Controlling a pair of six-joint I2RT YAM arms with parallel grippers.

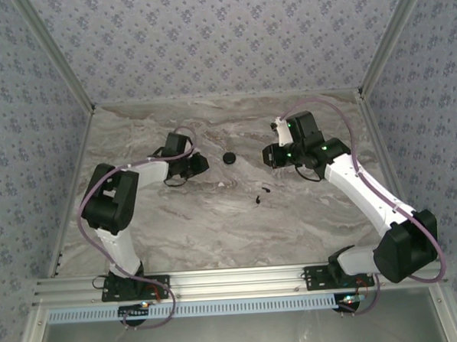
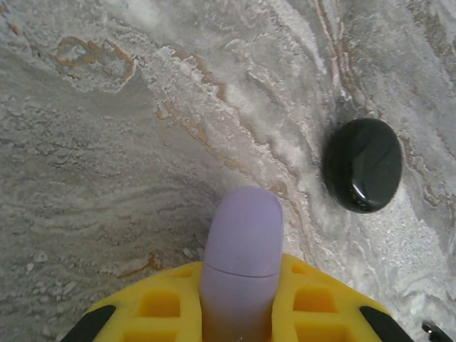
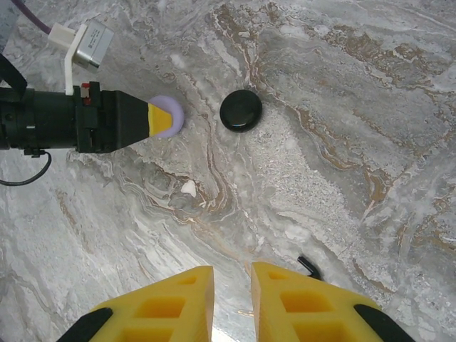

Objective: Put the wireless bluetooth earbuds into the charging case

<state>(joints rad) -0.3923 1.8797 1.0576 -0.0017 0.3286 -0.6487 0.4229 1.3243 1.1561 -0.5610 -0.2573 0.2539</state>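
Marble table [image 1: 216, 225], patterned walls: task not started, nothing in the case.
Both earbuds [image 1: 257, 199] lie loose and close together on the table, nearer the arms than the case [image 1: 228, 158], a round black puck that looks shut. By my read, opening it, picking and seating both are all left. Left pincer [image 1: 196, 165] is low, just left of the case, pointing at it, jaws closed on a lavender thing that sticks out forward. Right pincer [image 3: 232, 274] hovers right of the case, angled down, jaws slightly apart, empty; one earbud lies just off its finger.
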